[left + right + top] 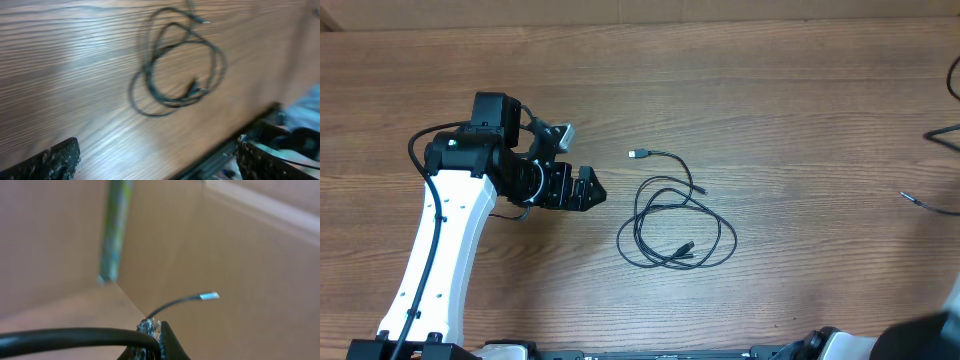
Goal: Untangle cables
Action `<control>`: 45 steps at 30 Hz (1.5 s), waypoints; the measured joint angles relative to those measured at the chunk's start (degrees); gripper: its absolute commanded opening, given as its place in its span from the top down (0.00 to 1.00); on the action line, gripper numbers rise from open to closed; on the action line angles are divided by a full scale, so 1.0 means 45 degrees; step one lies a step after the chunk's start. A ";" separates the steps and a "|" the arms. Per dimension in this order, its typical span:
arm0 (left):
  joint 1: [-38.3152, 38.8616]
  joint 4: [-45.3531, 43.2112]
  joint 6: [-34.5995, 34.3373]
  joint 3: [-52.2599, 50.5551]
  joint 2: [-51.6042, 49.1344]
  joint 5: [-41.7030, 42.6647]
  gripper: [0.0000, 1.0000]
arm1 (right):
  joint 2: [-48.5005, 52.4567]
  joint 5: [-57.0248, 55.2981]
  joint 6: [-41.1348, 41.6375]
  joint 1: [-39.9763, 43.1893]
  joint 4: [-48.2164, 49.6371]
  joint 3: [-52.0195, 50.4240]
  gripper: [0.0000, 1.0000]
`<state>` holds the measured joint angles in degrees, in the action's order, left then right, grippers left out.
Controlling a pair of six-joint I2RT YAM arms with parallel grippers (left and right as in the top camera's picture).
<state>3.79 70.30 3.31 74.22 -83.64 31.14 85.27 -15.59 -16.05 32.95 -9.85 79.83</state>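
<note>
Thin black cables (pixel 675 228) lie in overlapping loops on the wooden table, one plug end (pixel 638 154) pointing left. My left gripper (pixel 585 190) stands open just left of the loops, nothing between its fingers. In the left wrist view the loops (pixel 175 65) lie ahead of the wide-apart fingertips (pixel 55 160). My right gripper (pixel 155 332) is shut on a separate thin cable whose silver-tipped end (pixel 209 296) sticks out past the jaws. In the overhead view a thin cord with a small tip (pixel 912 199) runs off the right edge; the right gripper itself is out of that view.
Another black cord (pixel 945 133) shows at the right edge of the table. The held black cable crosses the front of the right wrist view. Part of the right arm (pixel 930 335) is blurred at the bottom right. The table's front edge (pixel 235 145) shows at the bottom right of the left wrist view.
</note>
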 measured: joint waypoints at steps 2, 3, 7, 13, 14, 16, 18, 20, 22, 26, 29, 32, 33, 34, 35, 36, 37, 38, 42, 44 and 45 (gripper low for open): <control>0.0000 -0.0005 0.0000 0.0000 0.0000 -0.0733 0.00 | 0.0729 -0.0291 -0.0073 0.0379 0.0078 -0.0005 0.96; 0.0000 0.0000 0.0000 0.0000 0.0000 -0.1078 0.00 | 0.1064 -0.0418 -0.0117 0.0602 0.0214 -0.0005 0.96; 0.0000 -0.0005 0.0000 0.0000 0.0000 -0.2278 0.01 | 0.1962 -0.0957 -0.0141 0.1817 0.1297 -0.0019 0.96; 0.0000 -0.0005 0.0000 0.0000 0.0000 -0.3094 0.00 | 0.2147 -0.0811 0.0806 0.4051 0.0563 -0.0019 0.96; 0.0000 0.0000 0.0000 0.0000 0.0000 -0.3143 0.01 | 0.2239 -0.0665 0.1001 0.4391 0.0078 -0.0010 0.96; 0.0000 0.0000 0.0000 0.0000 0.0000 -0.3211 0.00 | 0.2618 -0.0223 0.1311 0.5017 -0.0831 0.0010 0.76; 0.0000 -0.0005 0.0000 0.0000 0.0000 -0.3269 0.00 | 0.3293 0.0248 0.1758 0.5615 -0.1768 0.0015 0.48; 0.0000 -0.0005 0.0000 0.0000 0.0000 -0.3313 0.00 | 0.4129 0.0821 0.2487 0.6115 -0.2492 0.0010 0.31; 0.0000 -0.0005 0.0000 0.0000 0.0000 -0.3332 0.01 | 0.4881 0.1710 0.3245 0.6499 -0.3016 -0.0005 0.12; 0.0000 0.0000 0.0000 0.0000 0.0000 -0.3366 0.00 | 0.5450 0.4046 0.4216 0.6790 -0.3152 -0.0044 0.00; 0.0000 -0.0005 0.0000 0.0000 0.0000 -0.3366 0.00 | 0.5416 0.5688 0.4541 0.6543 -0.2637 -0.0044 0.00; 0.0000 0.0000 0.0000 0.0000 0.0000 -0.3366 0.01 | 0.5411 0.6499 0.4716 0.6008 -0.2618 -0.0044 0.00; 0.0000 0.0000 0.0000 0.0000 0.0000 -0.3366 0.01 | 0.5396 0.6635 0.4755 0.5819 -0.2613 -0.0044 0.00; 0.0000 0.0000 0.0000 0.0000 0.0000 -0.3366 0.01 | 0.5372 0.6785 0.4775 0.5576 -0.2618 -0.0044 0.00; 0.0000 0.0000 0.0000 0.0000 0.0000 -0.3366 0.01 | 0.5343 0.6858 0.4809 0.5459 -0.2618 -0.0044 0.00; 0.0000 -0.0005 0.0000 0.0000 0.0000 -0.3366 0.01 | 0.5275 0.6951 0.4828 0.5212 -0.2623 -0.0044 0.00; 0.0000 -0.0005 0.0000 0.0000 0.0000 -0.3366 0.00 | 0.5207 0.7028 0.4852 0.5047 -0.2623 -0.0044 0.00; 0.0000 -0.0005 0.0000 0.0000 0.0000 -0.3366 0.01 | 0.5090 0.7087 0.4949 0.4852 -0.2623 -0.0029 0.00; 0.0000 -0.0005 0.0000 0.0000 0.0000 -0.3366 0.00 | 0.4386 0.7800 0.6343 0.4274 -0.2463 0.0364 0.00; 0.0000 0.0000 0.0000 0.0000 0.0000 -0.3366 0.00 | 0.3784 0.8777 0.6975 0.4041 -0.2059 0.0646 0.00; 0.0000 0.0000 0.0000 0.0000 0.0000 -0.3366 0.00 | 0.3390 0.9335 0.7198 0.3905 -0.1943 0.0719 0.00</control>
<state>3.79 70.30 3.31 74.22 -83.64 15.99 100.53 26.41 16.34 50.52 -18.59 83.07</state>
